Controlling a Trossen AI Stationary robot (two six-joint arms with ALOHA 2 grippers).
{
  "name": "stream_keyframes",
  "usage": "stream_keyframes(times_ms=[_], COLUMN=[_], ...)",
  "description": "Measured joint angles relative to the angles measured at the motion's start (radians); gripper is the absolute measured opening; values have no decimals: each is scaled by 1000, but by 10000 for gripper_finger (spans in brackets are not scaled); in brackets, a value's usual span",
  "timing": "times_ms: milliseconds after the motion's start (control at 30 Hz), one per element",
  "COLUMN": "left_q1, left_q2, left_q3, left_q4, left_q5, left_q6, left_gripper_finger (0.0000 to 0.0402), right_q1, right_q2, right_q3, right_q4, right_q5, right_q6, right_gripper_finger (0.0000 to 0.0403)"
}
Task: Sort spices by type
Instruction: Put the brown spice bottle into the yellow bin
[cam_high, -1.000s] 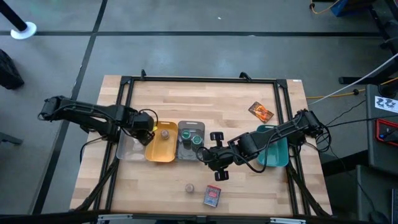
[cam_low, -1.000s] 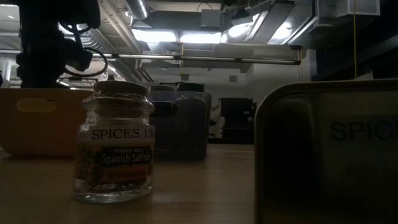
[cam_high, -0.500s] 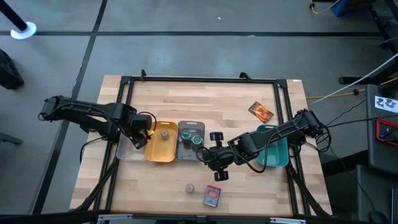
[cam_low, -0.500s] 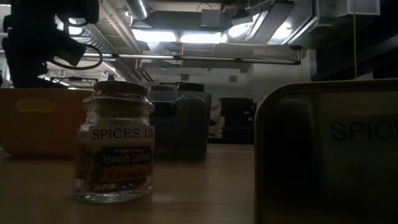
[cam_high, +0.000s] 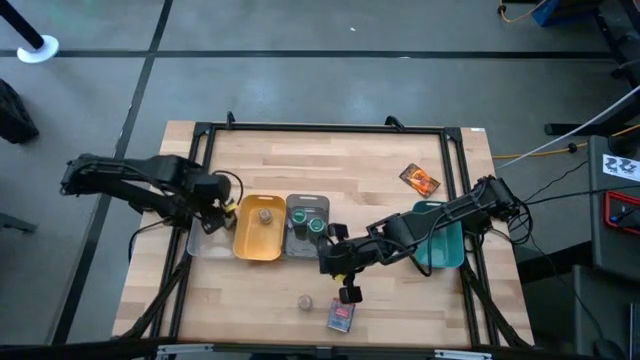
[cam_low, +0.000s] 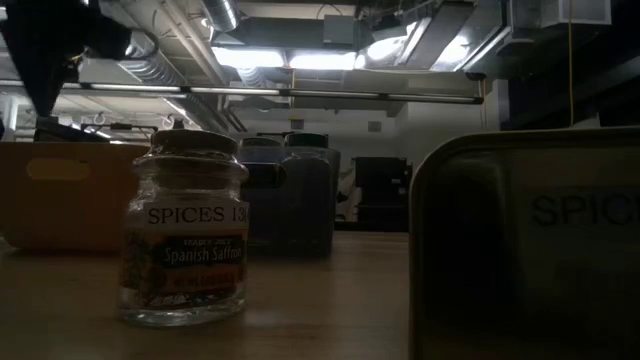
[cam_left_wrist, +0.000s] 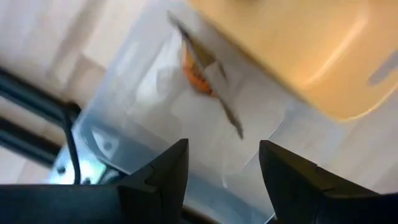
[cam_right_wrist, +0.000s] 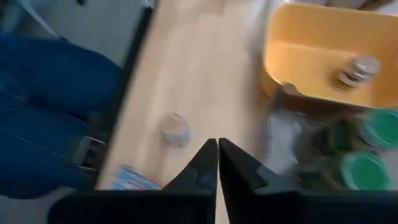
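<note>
Now, left gripper (cam_left_wrist: 221, 165): fingers spread, empty, over the clear tray (cam_left_wrist: 118, 93) holding a packet (cam_left_wrist: 202, 78).
Right gripper (cam_right_wrist: 217, 163): pressed together, jar (cam_right_wrist: 175, 129) just ahead.

We note the low view is half blocked by a dark box (cam_low: 525, 245) cut off at the right and bottom edges, its lettering blurred to "SPIC"; the jar (cam_low: 184, 228) label number runs out of sight round the glass; in the left wrist view the packet (cam_left_wrist: 202, 78) in the clear tray (cam_left_wrist: 118, 130) is motion-blurred, print unreadable; the blue box (cam_right_wrist: 134, 178) in the right wrist view is partly hidden behind the gripper body.
</note>
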Motion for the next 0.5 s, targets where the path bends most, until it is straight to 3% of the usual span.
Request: stream_keyframes(times_ms=[300,500], left_q1=[-84,-172], left_q2=[-206,-302], left_q3=[20,9], left_q4=[139,334], left_q5=[-50,-81], left_q6=[-105,-72], left_gripper_finger=[180,180], right_q1=[0,0], right_q2=[20,106], right_q3=[0,0], right_q4=[138,236], right_q5=[-17,-33], right_q6=[83,98], right_gripper_finger=[138,207])
